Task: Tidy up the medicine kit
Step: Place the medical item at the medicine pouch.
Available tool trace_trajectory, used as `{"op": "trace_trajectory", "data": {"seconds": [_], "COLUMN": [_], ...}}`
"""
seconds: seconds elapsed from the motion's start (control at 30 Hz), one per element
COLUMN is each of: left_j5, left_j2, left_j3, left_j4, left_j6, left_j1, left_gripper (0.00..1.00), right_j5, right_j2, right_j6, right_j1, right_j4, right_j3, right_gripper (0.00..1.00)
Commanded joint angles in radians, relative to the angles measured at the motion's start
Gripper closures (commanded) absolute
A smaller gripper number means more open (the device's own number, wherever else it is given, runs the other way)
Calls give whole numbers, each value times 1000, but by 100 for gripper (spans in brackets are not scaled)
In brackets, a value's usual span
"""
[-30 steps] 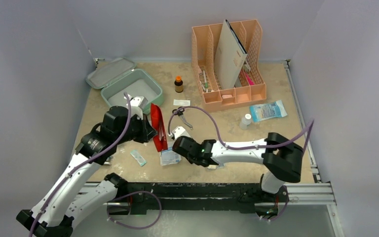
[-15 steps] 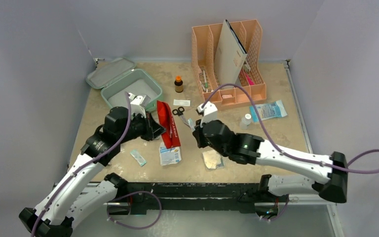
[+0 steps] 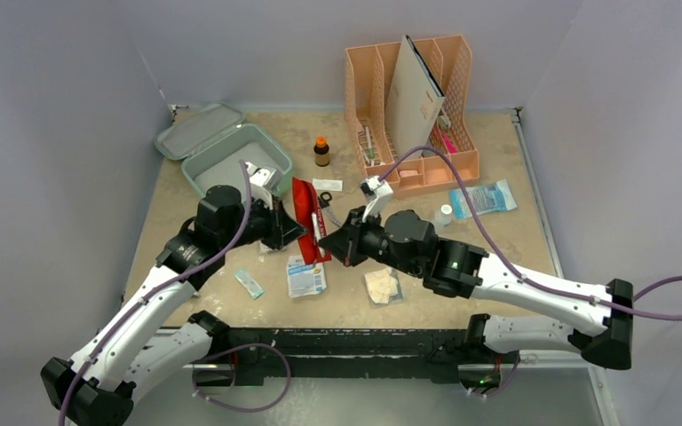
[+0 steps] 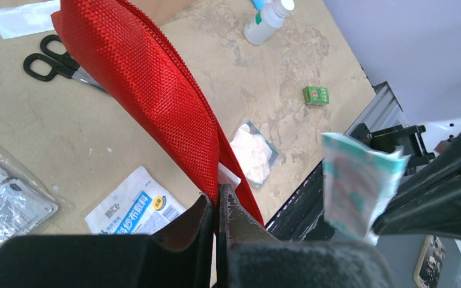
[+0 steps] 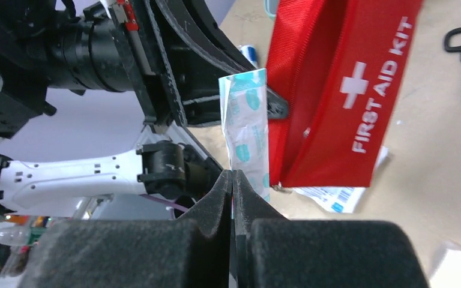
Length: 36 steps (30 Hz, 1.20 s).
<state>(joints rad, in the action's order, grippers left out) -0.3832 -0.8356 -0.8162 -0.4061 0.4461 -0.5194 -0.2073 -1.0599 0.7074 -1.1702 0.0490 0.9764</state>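
The mint-green medicine kit [image 3: 231, 158] stands open at the back left, its lid [image 3: 197, 130] flat behind it. My left gripper [image 3: 289, 227] [image 4: 218, 201] is shut on the edge of a red first-aid pouch [image 3: 309, 222] [image 4: 144, 78] and holds it up, tilted over the table. My right gripper [image 3: 331, 242] [image 5: 232, 177] is shut on a thin teal-and-white packet [image 5: 249, 120] [image 4: 357, 183] and holds it upright right beside the pouch [image 5: 342, 90]. Whether packet and pouch touch is unclear.
Scissors [image 3: 327, 206] [image 4: 54, 63] lie behind the pouch. A gauze packet [image 3: 305, 277], a small strip [image 3: 249, 283] and a cotton packet [image 3: 382, 286] lie near the front. A brown bottle [image 3: 321, 151], peach organizer [image 3: 413, 115], white bottle [image 3: 444, 216] and blue packet [image 3: 482, 199] stand further back.
My right arm swung left, bringing the teal packet up beside the red pouch. My left gripper shifted slightly right and back with the pouch still held.
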Motion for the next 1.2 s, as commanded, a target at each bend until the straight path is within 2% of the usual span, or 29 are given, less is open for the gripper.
{"op": "trace_trajectory", "data": {"seconds": [0.0,0.13,0.27,0.43,0.53,0.77,0.87,1.17], "left_j5": [-75,-125,-138,-189,-198,-170,-114,-61], "left_j2": [9,18,32,18,19,15,11,-27], "left_j3": [12,15,19,7,15,-5,-9,-8], "left_j4": [89,99,93,92,115,101,82,61], "left_j6": [-23,-19,-14,8,26,35,25,13], "left_j1": [-1,-1,-1,-1,-1,-2,-2,-2], "left_gripper": [100,100,100,100,100,100,100,100], "right_j5": [78,60,72,15,37,41,57,125], "right_j2": [-63,-93,-106,-118,-141,-170,-177,-194], "right_j6": [96,125,218,228,246,281,291,285], "right_j1": [4,25,107,135,144,145,145,146], "right_j4": [-131,-152,-163,-96,-81,17,84,77], "right_j3": [65,66,22,25,34,47,70,107], "right_gripper": [100,100,100,100,100,100,100,100]}}
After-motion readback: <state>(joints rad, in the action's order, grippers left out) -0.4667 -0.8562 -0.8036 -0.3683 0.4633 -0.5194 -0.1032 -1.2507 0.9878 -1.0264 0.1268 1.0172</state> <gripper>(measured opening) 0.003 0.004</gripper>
